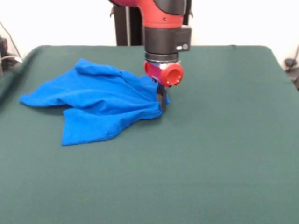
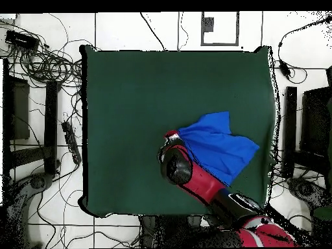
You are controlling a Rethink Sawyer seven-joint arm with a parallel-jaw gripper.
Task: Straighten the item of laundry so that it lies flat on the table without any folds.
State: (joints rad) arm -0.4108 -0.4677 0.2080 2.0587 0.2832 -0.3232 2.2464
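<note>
One shirt, one arm. Front view first: blue T-shirt (image 1: pixel 100 102) lies crumpled on the green counter (image 1: pixel 210 154), toward the picture's left and a bit back from centre. It's bunched into ridges that run toward its right-hand end, where the jaws (image 1: pixel 161 99) come down onto the cloth. The dark fingers show plainly against the fabric; it looks like a pinch on that gathered end, with the fingers close together. Red wrist sits directly above.

Handling, as a judgement: thin soft cotton — light, limp, no stiffness, nothing fragile. It'll drape and drag rather than slide as a sheet, and the felt-like counter likely adds friction, so a pull from one end should draw folds out but may also rope the fabric. Best holds look like a hem or a sleeve edge, e.g. the lower-left flap or the far-left tip, not the thick middle.

Overhead view: shirt (image 2: pixel 217 146) shows as a rough fan, right of the counter's (image 2: pixel 130 91) centre, narrowing to a point at the arm's end (image 2: pixel 171 138). The arm covers the jaws here — no help on their state. Wide bare green on the other side, so room to spread.

Writing: none readable. Shirt is plain, no print or visible label; the small marks on the black wrist collar are too small to make out.
</note>
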